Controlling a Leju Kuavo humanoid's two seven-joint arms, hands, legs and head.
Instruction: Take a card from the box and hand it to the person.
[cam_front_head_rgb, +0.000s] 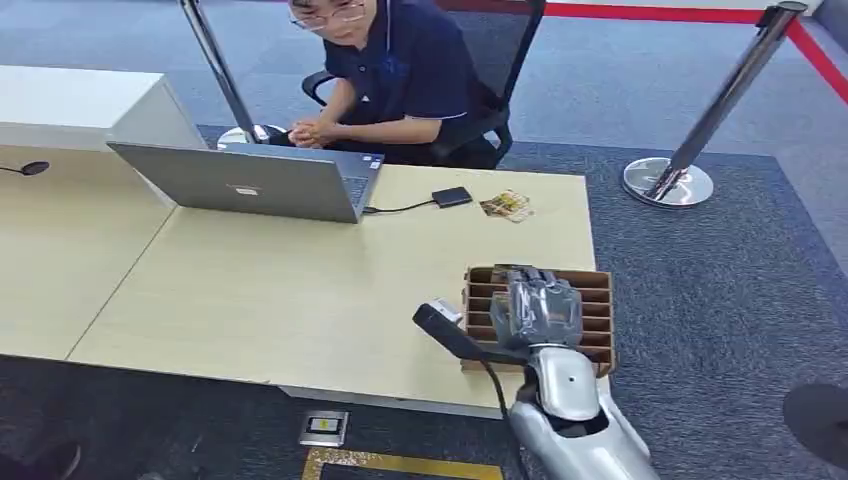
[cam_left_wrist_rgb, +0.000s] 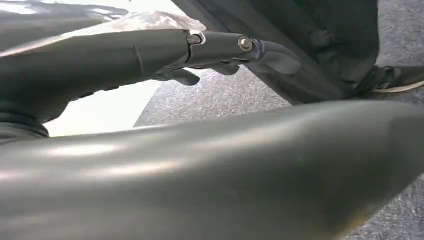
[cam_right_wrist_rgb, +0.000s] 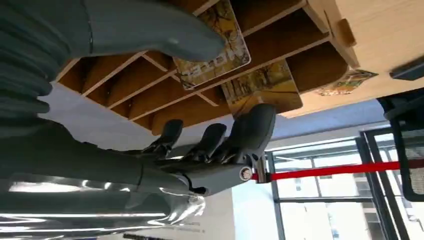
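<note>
The robot's grey right hand (cam_front_head_rgb: 538, 308) covered the middle of the slotted brown cardboard box (cam_front_head_rgb: 596, 318), hiding its cards in the head view. The seated person's (cam_front_head_rgb: 400, 70) head was cut off by the top edge. The small printed cards on the table (cam_front_head_rgb: 507, 206) were too small to read.

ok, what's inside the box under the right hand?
The box has wooden dividers forming slots. Two yellowish cards show in them, one partly under the right hand's thumb. The hand covers the middle slots in the head view.
</note>
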